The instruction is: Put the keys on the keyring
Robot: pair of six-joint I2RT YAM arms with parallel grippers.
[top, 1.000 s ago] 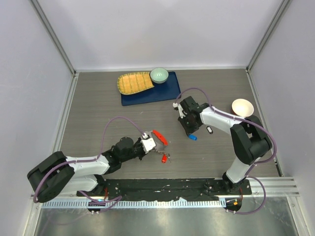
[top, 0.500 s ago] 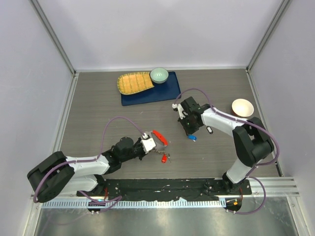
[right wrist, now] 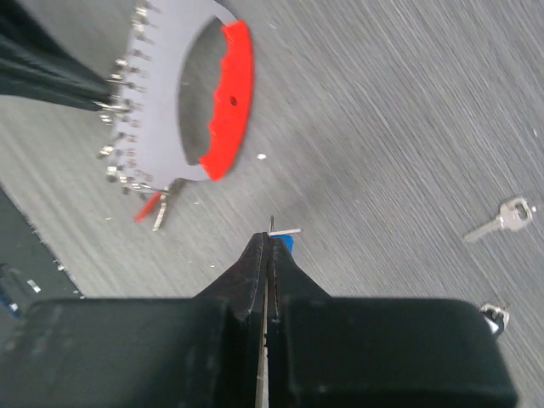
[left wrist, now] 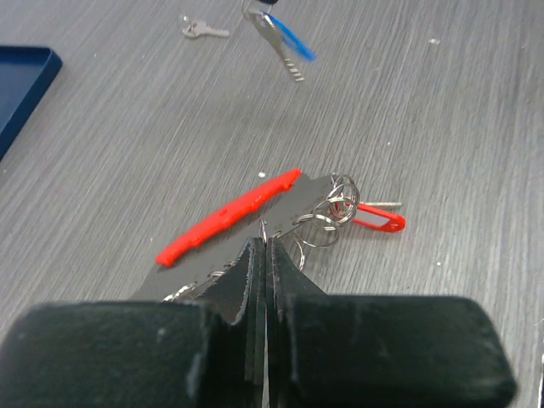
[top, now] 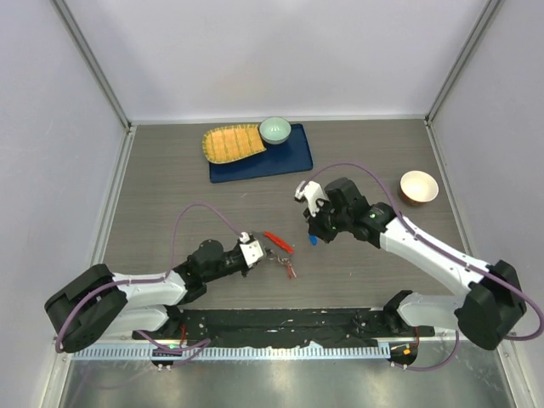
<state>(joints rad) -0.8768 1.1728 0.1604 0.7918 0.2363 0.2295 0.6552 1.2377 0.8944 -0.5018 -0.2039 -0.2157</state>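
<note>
My left gripper [left wrist: 265, 246] is shut on the keyring [left wrist: 327, 217], a flat grey plate with a red handle and a row of rings along its edge; it shows in the top view as the keyring [top: 279, 242], right of the left gripper [top: 255, 252]. The red-headed key [left wrist: 378, 221] hangs from the rings. My right gripper [right wrist: 270, 238] is shut on the blue-headed key [right wrist: 285, 245], held above the table just right of the keyring, the key [top: 313, 240] hanging below the right gripper [top: 314, 231].
A bare silver key [right wrist: 501, 219] lies on the table beyond the blue key. A blue tray [top: 289, 157] at the back carries a yellow woven plate [top: 231, 143] and a green bowl [top: 274, 129]. A tan bowl [top: 419, 187] stands at the right.
My right gripper closed on the blue key, lifted it off the table and carried it left toward the keyring. The left gripper moved the keyring only slightly.
</note>
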